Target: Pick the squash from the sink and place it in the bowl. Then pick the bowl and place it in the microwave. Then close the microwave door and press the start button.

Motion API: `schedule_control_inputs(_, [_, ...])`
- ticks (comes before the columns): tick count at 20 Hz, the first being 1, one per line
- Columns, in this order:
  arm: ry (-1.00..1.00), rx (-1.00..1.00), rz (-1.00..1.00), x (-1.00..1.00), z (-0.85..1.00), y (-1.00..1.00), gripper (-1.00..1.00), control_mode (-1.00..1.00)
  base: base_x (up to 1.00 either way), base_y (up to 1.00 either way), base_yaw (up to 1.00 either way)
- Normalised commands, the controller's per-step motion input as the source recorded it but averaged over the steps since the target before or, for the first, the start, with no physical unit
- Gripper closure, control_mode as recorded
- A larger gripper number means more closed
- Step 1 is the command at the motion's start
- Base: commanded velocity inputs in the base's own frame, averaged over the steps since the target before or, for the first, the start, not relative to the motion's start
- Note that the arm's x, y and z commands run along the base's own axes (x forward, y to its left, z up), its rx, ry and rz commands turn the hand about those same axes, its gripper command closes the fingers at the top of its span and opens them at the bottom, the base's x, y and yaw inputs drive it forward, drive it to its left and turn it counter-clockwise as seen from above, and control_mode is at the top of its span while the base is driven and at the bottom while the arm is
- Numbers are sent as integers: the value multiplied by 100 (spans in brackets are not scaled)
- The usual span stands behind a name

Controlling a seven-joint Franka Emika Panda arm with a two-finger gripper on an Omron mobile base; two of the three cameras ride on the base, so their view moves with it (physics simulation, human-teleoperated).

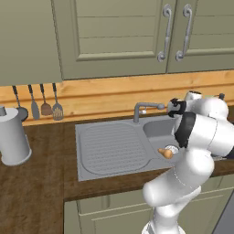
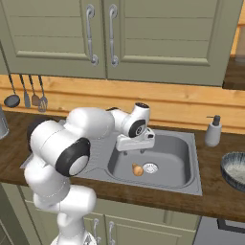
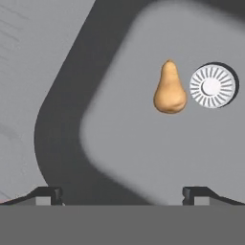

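Sage green cabinet doors (image 2: 143,38) with curved metal handles are seen above a wooden back wall, and below them a dark wooden table (image 1: 32,192) carries the grey sink (image 2: 189,184). On the wall at the left, four kitchen utensils (image 1: 39,106) are hung in a row, and a grey cylindrical container (image 1: 13,137) stands on the table under them. A ribbed drainboard (image 1: 112,148) is formed in the left part of the sink, and a curved faucet (image 1: 145,109) rises behind it. Inside the basin lies the squash (image 3: 169,90), tan-orange, on its side on the basin floor, with its narrow neck pointed away from the hand camera; it is placed just beside the round metal drain (image 3: 212,86), apart from it by a thin gap. Nothing else is seen in the basin. The gripper (image 2: 135,141) is held above the basin, near its left rear part, and its fingers (image 3: 48,195) are spread wide, with nothing between them; the squash is not touched. A soap dispenser (image 2: 213,131) stands on the table to the right of the sink, and further right the dark bowl (image 2: 235,170) is seen at the picture edge; no contents can be made out in the visible part.
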Motion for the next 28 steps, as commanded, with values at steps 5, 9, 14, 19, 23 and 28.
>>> schedule_control_inputs(5, [1, 0, 4, 53, -35, -5, -100, -100, 0, 0, 0])
schedule_control_inputs(9, [1, 0, 8, 42, -29, -24, -100, -100, 0, 0, 0])
schedule_control_inputs(14, [0, 0, 8, 15, -30, -19, -100, -100, 0, 0, 0])
schedule_control_inputs(19, [0, 0, 0, 21, -42, 0, -100, -100, 0, 0, 0])
schedule_control_inputs(23, [0, 0, 0, 37, -37, 5, -100, -100, 0, 0, 0])
schedule_control_inputs(28, [0, 0, 0, 13, -37, 10, -100, -100, 0, 0, 0])
